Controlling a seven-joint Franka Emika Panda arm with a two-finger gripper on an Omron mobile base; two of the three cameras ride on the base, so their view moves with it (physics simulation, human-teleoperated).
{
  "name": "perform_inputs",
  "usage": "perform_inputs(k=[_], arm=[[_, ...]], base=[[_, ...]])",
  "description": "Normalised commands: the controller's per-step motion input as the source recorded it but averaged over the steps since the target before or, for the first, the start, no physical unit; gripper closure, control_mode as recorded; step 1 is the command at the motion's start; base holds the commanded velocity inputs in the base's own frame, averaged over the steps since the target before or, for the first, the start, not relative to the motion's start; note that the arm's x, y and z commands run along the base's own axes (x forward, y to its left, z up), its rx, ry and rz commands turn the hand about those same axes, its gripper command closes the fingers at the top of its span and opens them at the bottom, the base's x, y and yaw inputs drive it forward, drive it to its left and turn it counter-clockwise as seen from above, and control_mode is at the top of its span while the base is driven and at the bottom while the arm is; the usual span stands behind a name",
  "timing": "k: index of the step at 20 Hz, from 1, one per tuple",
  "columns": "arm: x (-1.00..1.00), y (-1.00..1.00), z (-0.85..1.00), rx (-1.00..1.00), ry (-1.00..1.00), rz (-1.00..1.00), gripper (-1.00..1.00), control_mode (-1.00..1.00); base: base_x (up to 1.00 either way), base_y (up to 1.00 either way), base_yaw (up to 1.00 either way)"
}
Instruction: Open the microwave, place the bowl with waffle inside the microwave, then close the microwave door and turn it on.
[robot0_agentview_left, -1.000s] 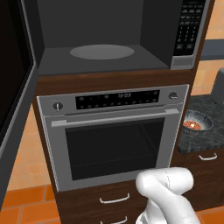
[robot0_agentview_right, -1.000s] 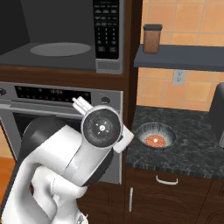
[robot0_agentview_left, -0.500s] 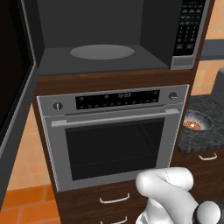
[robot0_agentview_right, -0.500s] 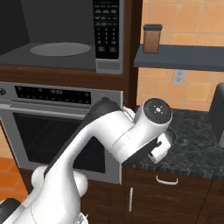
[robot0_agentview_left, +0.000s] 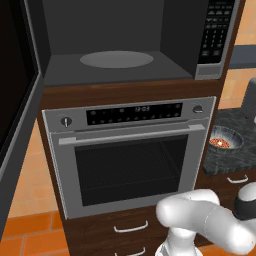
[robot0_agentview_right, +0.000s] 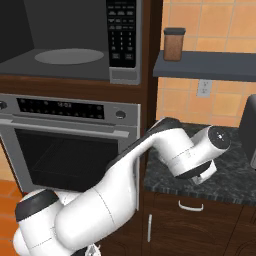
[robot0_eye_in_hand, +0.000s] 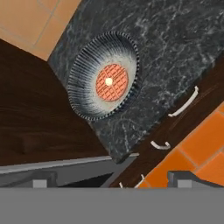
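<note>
The microwave (robot0_agentview_left: 116, 59) stands open, and its round turntable is bare. Its door (robot0_agentview_left: 14, 115) is swung out at the far left, and its keypad (robot0_agentview_right: 122, 32) is on the right side. On the dark stone counter right of the oven sits the ribbed grey bowl (robot0_eye_in_hand: 105, 82) with the waffle (robot0_eye_in_hand: 111, 82) inside; the left base view shows the bowl (robot0_agentview_left: 224, 141) too. My gripper (robot0_eye_in_hand: 113, 183) hangs above the bowl, open, with nothing between its fingertips (robot0_eye_in_hand: 41, 181). In the right base view my arm (robot0_agentview_right: 185, 150) covers the bowl.
A steel oven (robot0_agentview_left: 130, 165) with a bar handle sits under the microwave. Drawers with white handles (robot0_eye_in_hand: 183, 103) run below the counter. A brown jar (robot0_agentview_right: 174, 44) stands on a shelf above it. A dark appliance (robot0_agentview_right: 248, 130) stands at the counter's right end.
The arm has swung from in front of the oven to the right, out over the counter. The gripper stayed open. The bowl and microwave have not moved.
</note>
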Motion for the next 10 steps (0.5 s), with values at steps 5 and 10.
perform_inputs(k=[5,10], arm=[[0.93,-0.24,-0.75,0.07,0.0,0.0,-1.0,-1.0],[0.6,-0.28,-0.98,0.04,0.03,0.0,-1.0,-1.0]], base=[[0.0,0.0,0.0],[0.0,0.0,0.0]])
